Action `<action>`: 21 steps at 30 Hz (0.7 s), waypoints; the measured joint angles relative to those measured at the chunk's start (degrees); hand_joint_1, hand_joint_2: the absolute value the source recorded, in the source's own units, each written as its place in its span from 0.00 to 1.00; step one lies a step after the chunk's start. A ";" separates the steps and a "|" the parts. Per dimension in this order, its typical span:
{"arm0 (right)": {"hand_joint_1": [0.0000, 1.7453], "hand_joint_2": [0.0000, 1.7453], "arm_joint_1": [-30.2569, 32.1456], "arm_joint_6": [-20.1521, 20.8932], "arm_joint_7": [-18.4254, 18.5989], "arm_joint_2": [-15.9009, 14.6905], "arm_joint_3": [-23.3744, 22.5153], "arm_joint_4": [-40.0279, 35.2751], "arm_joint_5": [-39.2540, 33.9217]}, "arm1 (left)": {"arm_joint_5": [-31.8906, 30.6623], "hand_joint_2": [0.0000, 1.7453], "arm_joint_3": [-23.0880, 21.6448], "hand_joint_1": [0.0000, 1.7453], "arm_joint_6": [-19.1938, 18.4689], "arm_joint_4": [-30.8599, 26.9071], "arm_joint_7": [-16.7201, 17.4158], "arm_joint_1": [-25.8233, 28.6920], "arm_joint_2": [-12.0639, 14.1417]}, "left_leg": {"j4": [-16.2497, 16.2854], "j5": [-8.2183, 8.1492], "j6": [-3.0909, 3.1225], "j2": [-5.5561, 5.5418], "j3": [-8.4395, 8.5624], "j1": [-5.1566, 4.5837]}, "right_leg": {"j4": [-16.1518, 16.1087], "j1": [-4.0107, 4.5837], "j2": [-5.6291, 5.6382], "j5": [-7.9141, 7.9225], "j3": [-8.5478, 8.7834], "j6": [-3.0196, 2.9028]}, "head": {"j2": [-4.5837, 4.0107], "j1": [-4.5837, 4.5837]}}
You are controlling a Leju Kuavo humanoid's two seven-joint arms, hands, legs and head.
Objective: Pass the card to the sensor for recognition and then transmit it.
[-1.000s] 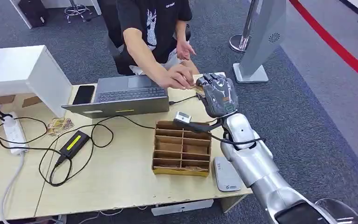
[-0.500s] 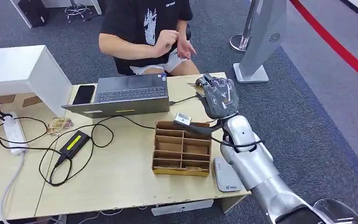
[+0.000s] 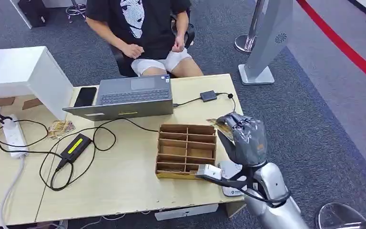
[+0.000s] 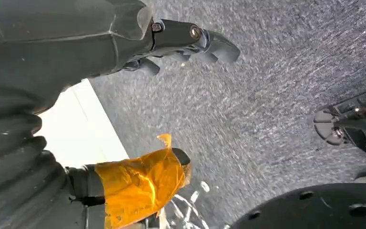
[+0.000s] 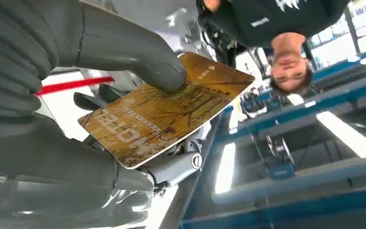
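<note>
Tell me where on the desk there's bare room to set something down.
Bare desk lies in front of the black charger, left of the cardboard organizer. A smaller patch sits between the laptop and the black adapter. Cables and the power strip crowd the left; the right hand holds the card over the right edge.

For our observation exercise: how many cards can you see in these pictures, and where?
1. The brown card is pinched in the right hand, held above the table's right end, beside the cardboard organiser. Others may lie hidden in its compartments.
</note>
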 joint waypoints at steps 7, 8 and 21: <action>1.00 1.00 6.46 7.13 -0.22 -4.11 -2.14 -1.51 0.19 | 1.14 1.00 1.90 0.00 0.17 0.00 0.07 0.03 -0.35 | 0.00 -0.01 0.01 -0.01 -0.01 0.00 | 0.00 0.00 0.00 0.00 0.01 0.00 | 0.00 -0.02; 1.00 1.00 7.08 7.64 -0.20 -4.57 -2.36 -1.51 0.19 | 1.20 1.00 2.10 0.00 0.20 0.00 0.11 0.03 -0.39 | 0.00 -0.01 0.01 0.00 -0.01 0.00 | 0.00 0.00 0.00 0.00 0.01 0.00 | 0.00 -0.02; 1.00 1.00 9.69 13.80 1.66 -7.61 -3.17 -0.33 1.42 | 1.29 1.00 3.34 0.00 0.52 0.00 0.11 0.01 -0.72 | 0.00 -0.01 0.01 0.00 -0.01 0.00 | 0.00 0.00 0.01 0.00 0.01 0.00 | 0.00 -0.02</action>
